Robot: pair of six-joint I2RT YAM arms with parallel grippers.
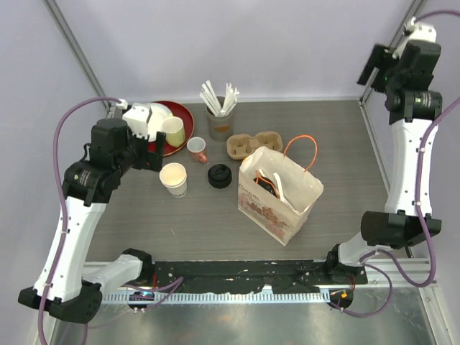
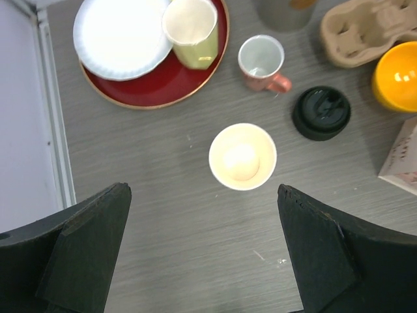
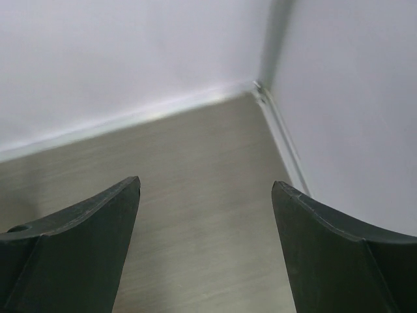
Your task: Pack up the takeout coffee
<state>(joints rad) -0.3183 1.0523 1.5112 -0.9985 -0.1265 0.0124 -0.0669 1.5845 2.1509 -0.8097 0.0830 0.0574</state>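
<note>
Paper cup: one in plain sight (image 1: 174, 180), upright, lidless, on the table (image 1: 345, 136) left of the paper bag (image 1: 277, 205).
Black lid: one (image 1: 220, 176), loose on the table, near the paper cup but not touching it.
Bag contents: dark and white shapes; cannot tell what they are.
Green mug: one (image 1: 173, 131), on the red tray (image 1: 183, 115).
Pink-handled cup: one (image 1: 197, 149).
Cardboard carrier: one (image 1: 253, 143).
Left gripper (image 2: 203, 192): jaws wide, empty, above the paper cup.
Right gripper (image 3: 205, 184): jaws wide, empty.
Left wrist view: the paper cup's bare inside.
Right wrist view only: the table corner and walls.
</note>
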